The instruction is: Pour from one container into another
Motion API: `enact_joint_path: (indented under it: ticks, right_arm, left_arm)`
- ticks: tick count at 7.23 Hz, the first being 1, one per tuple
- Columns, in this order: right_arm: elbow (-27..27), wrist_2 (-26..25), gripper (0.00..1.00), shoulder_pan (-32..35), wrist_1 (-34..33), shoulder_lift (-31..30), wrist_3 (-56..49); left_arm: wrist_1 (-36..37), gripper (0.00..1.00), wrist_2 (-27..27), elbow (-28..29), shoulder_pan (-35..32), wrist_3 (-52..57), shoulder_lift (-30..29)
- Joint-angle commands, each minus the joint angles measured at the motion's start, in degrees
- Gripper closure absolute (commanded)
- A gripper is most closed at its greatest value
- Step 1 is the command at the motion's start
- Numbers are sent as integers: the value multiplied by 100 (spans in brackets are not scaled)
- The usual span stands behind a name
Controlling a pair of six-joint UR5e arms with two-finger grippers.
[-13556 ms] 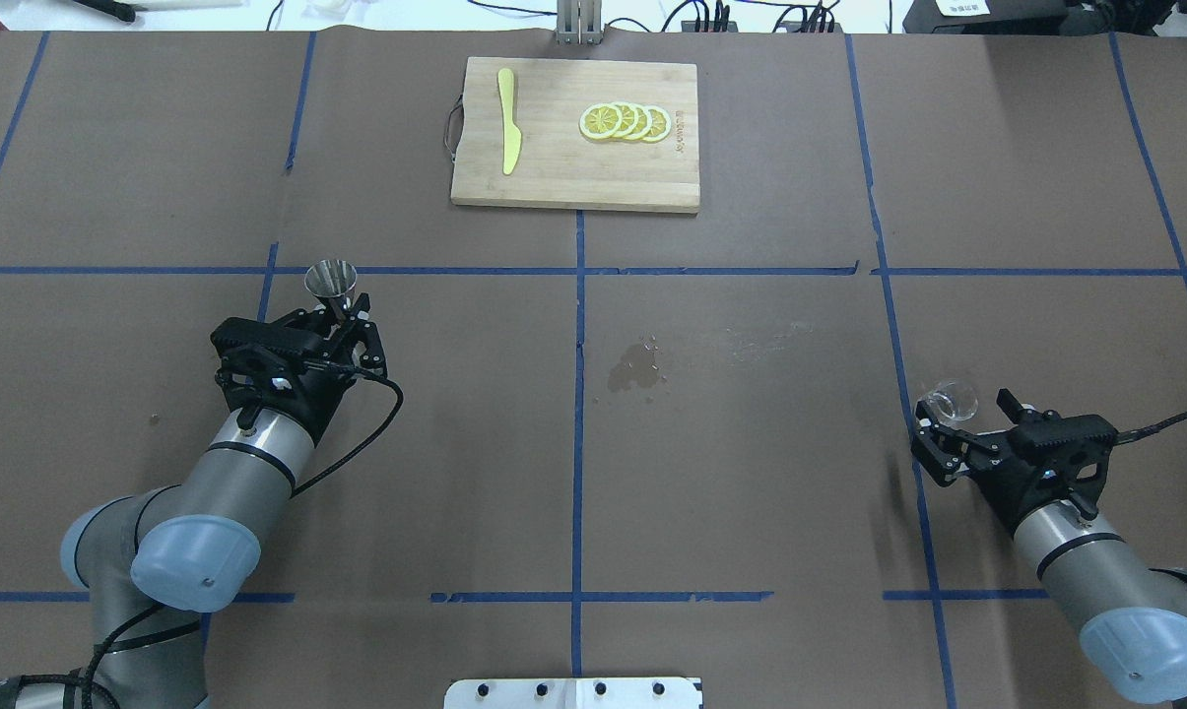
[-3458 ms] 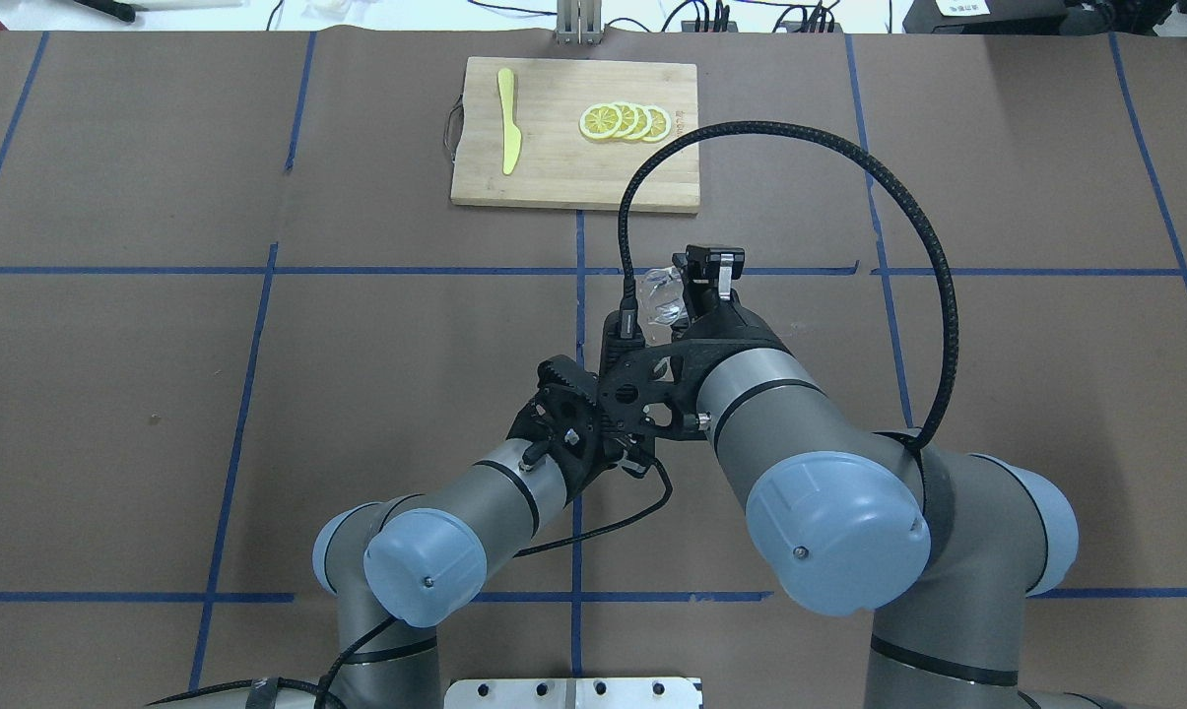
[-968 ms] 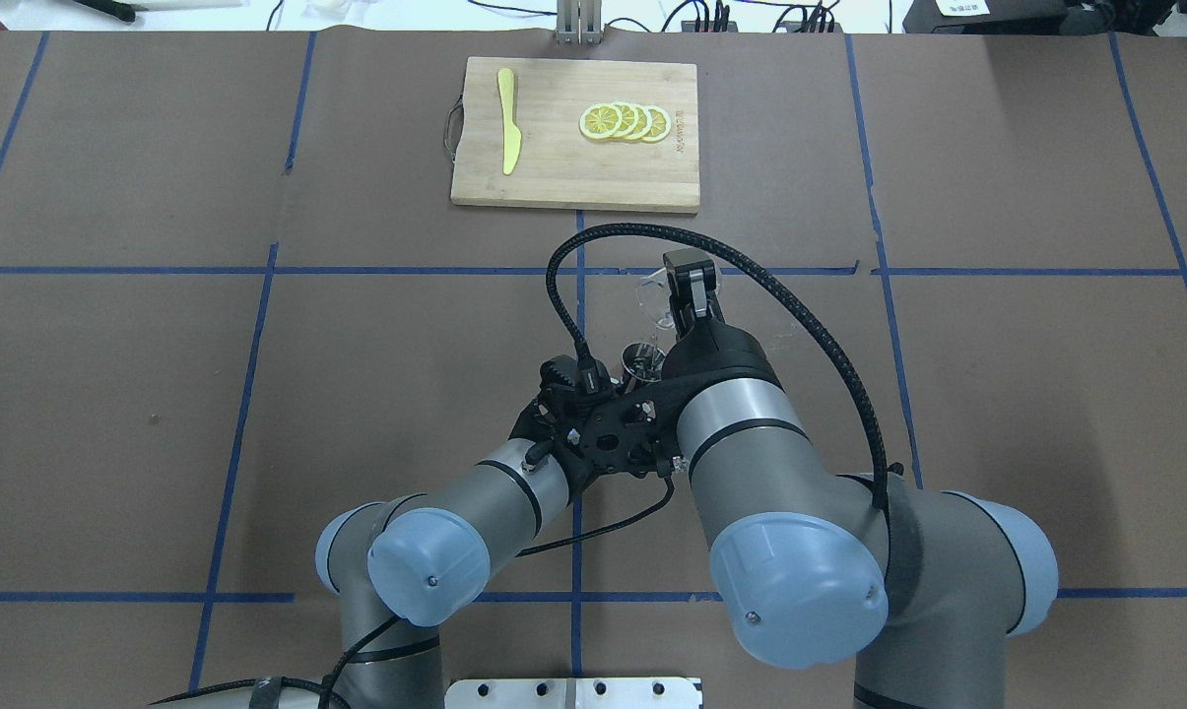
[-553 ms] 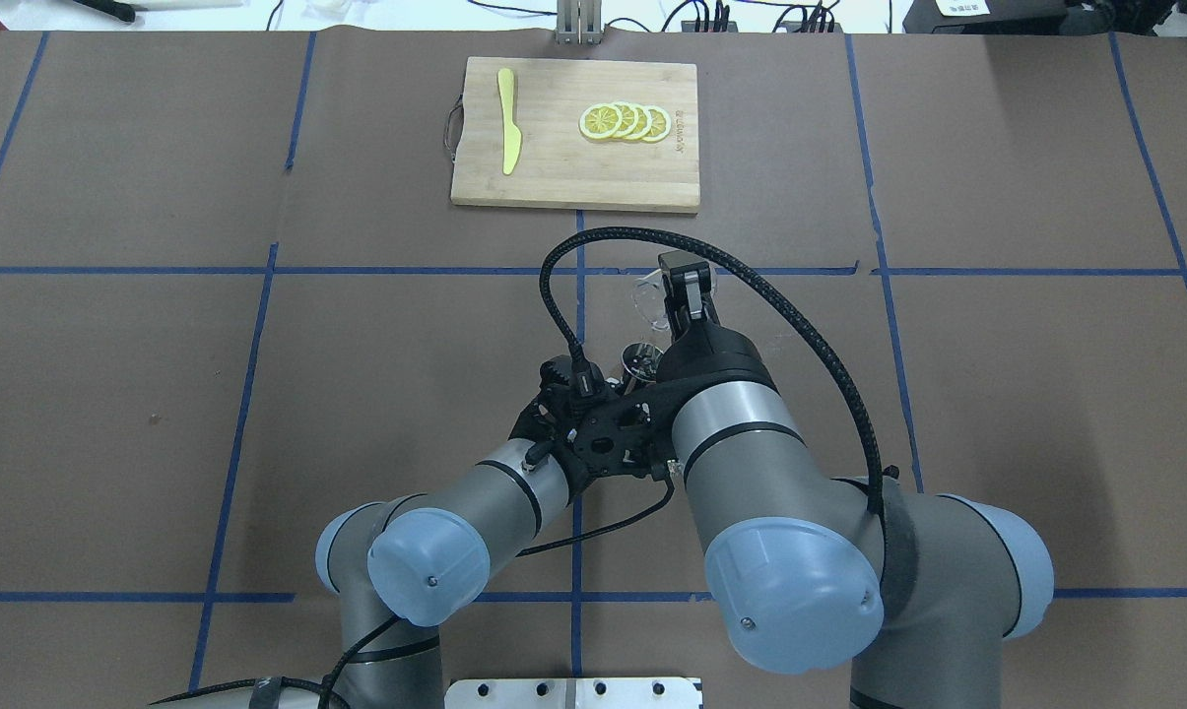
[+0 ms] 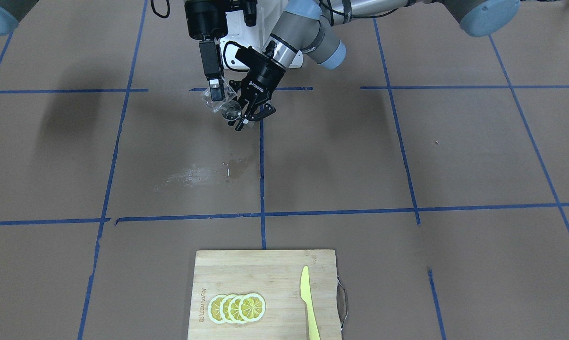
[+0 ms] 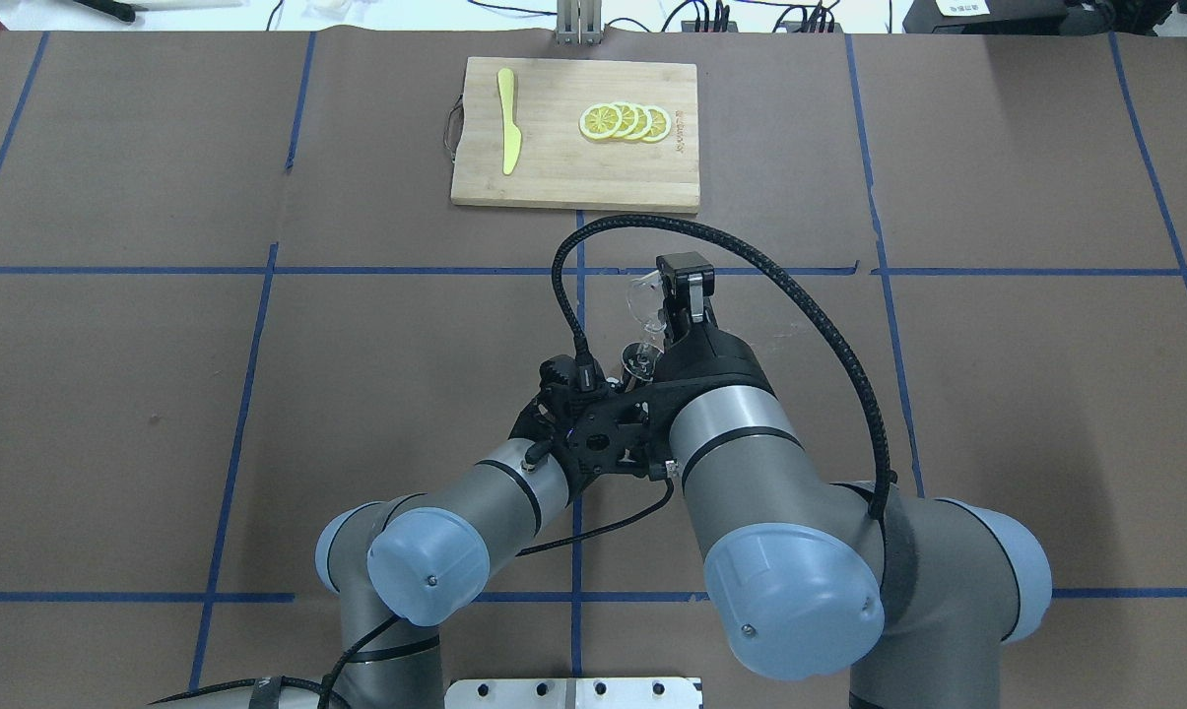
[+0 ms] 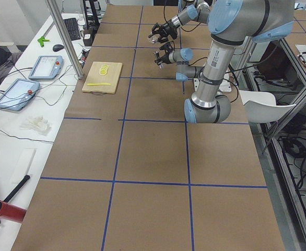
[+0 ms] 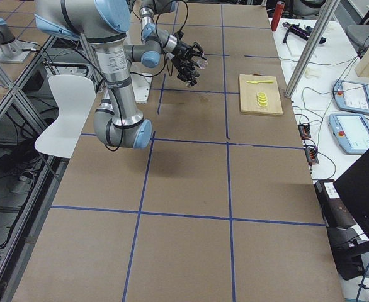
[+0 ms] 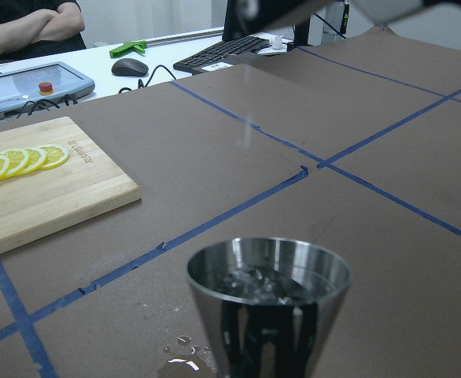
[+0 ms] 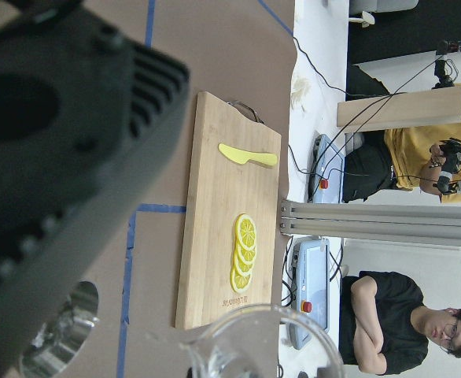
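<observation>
The silver jigger (image 5: 231,111) is held upright above the table's middle with my left gripper (image 5: 242,114) shut on it. In the left wrist view the jigger (image 9: 268,305) holds liquid in its top cone. The clear glass cup (image 5: 212,102) hangs tilted close beside and a little above the jigger, with my right gripper (image 5: 216,96) shut on it. From overhead the glass cup (image 6: 646,299) sits just beyond the jigger (image 6: 637,358), and the right gripper (image 6: 670,295) covers only part of the left hand. The right wrist view shows the cup's rim (image 10: 262,345) and the jigger (image 10: 60,335).
A wooden cutting board (image 6: 563,167) lies at the table's far middle with several lemon slices (image 6: 625,121) and a yellow knife (image 6: 507,133). A wet patch (image 5: 204,173) marks the brown paper below the grippers. The right arm's cable (image 6: 829,335) loops wide.
Both arms came in from the table's sides to the middle with their containers. Over the last second the right wrist shifted slightly and its cable loop moved; the jigger stayed put.
</observation>
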Motion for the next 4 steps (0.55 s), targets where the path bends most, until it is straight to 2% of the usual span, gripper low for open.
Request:
enact_joint_path:
  ticks: [1,2,4]
  right_arm:
    - [73,27,100,4,305,-82,596]
    - [73,36,100,48,525,-91,693]
    - [91,53,100,144,545,-266,1786]
  left_arm:
    - [-70,100,0,0,-2,-17,0]
    - [-71,100,0,-9,-10,-17,0]
    - [-149,100,0,-61,-28,-35,0]
